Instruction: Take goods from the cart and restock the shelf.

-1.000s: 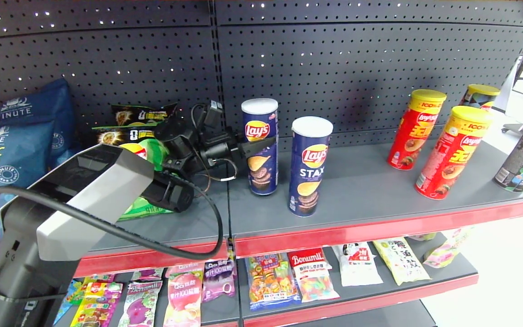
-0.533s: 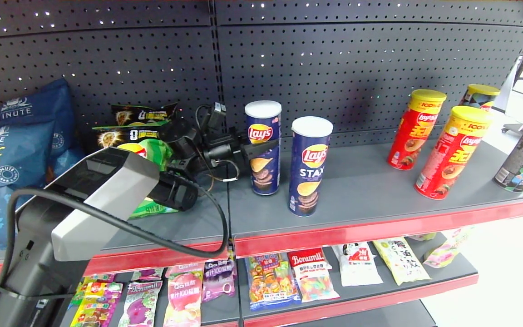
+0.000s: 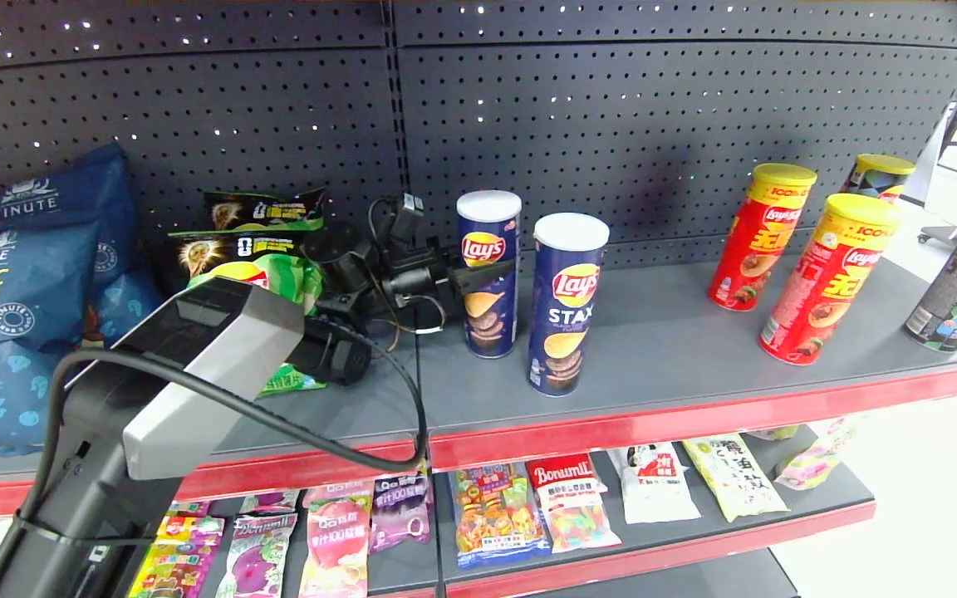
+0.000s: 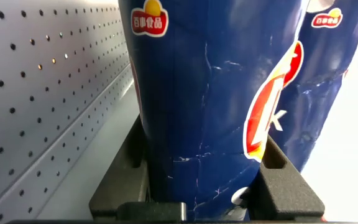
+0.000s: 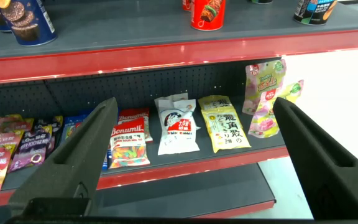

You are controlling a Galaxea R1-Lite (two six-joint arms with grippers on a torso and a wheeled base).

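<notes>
From the head, the left gripper [image 3: 488, 274] has its jaws squeezed on a blue can [image 3: 488, 224]. The can stands up straight on the top shelf [image 3: 661, 332], just beside another blue can [image 3: 567, 299]. Red cans [image 3: 827, 278] stand well apart, more to the right.

From the left wrist, the blue can [image 4: 197, 106] sits between two black fingers [image 4: 126, 180]. The other blue can [image 4: 331, 74] is close by.

From the right wrist, the right gripper [image 5: 194, 109] has its jaws wide apart and holds nothing. It is in front of the lower shelf [image 5: 185, 169], where snack bags [image 5: 178, 127] lie.
</notes>
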